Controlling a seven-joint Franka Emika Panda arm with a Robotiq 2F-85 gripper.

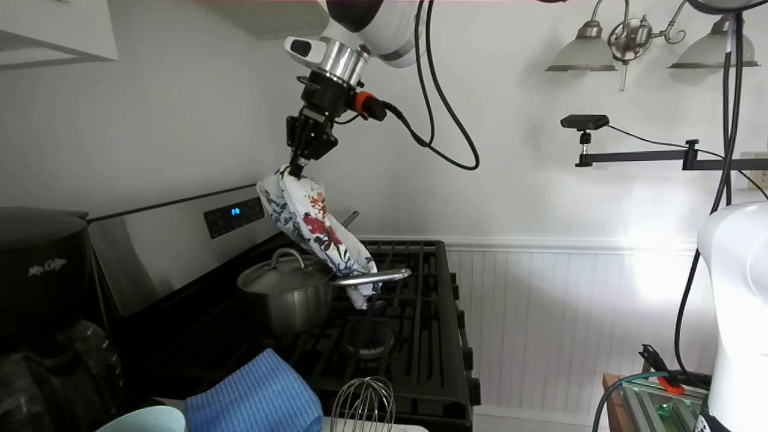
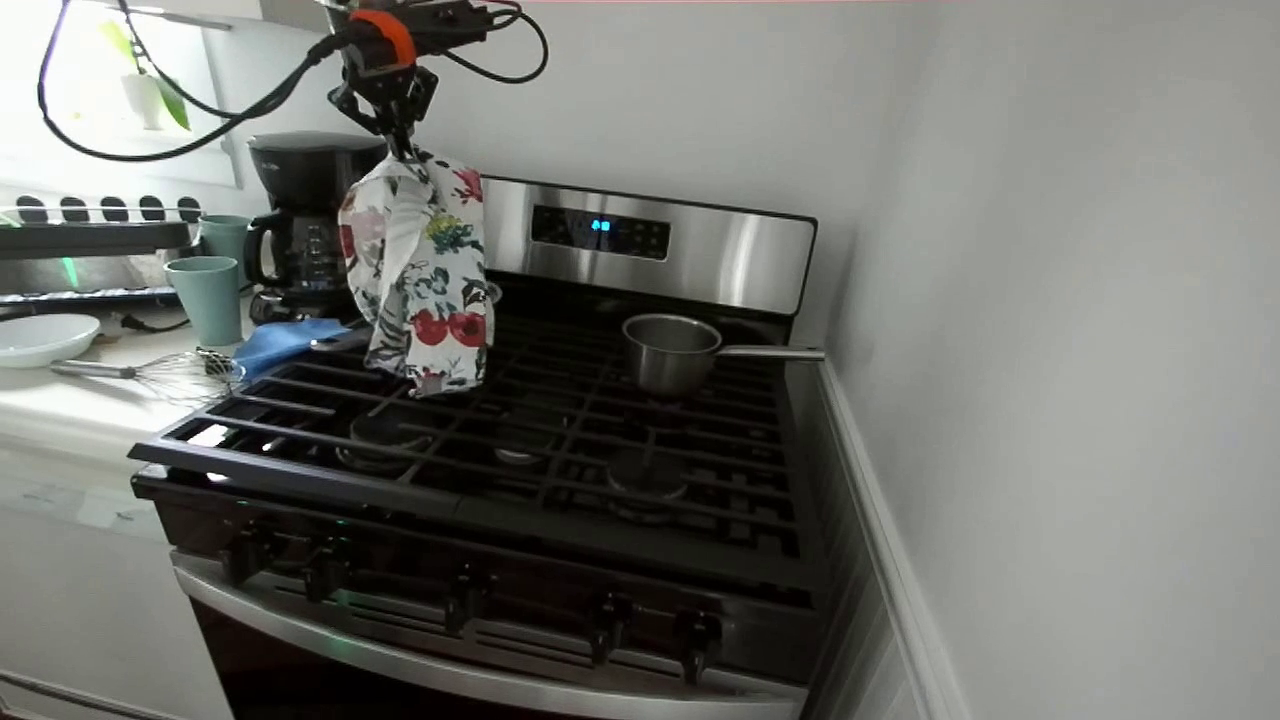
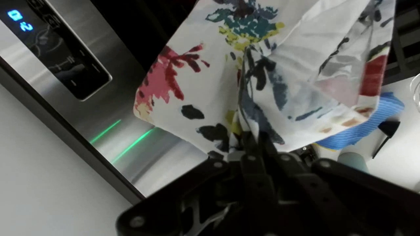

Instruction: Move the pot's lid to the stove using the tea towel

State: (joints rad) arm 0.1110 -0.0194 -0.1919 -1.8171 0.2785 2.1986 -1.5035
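My gripper [image 1: 297, 167] is shut on a white floral tea towel [image 1: 318, 219]; it also shows in an exterior view [image 2: 402, 145]. The towel [image 2: 445, 270] hangs folded below the fingers over the stove [image 2: 640, 560]. In the wrist view the fingertips [image 3: 257, 139] pinch the gathered towel [image 3: 203, 88]. A steel pot [image 1: 294, 309] stands on the grates with its glass lid [image 1: 282, 277] on it, beside the towel. The towel's lower end hangs by the pot's handle; I cannot tell if they touch. A lidless saucepan [image 2: 670, 365] stands at the stove's back right in an exterior view.
A blue cloth [image 1: 258, 396] and a whisk [image 1: 363, 402] lie on the counter beside the stove. A coffee maker [image 2: 310, 170] and a teal cup [image 2: 207, 300] stand there too. The stove's steel back panel [image 2: 745, 260] rises behind the grates.
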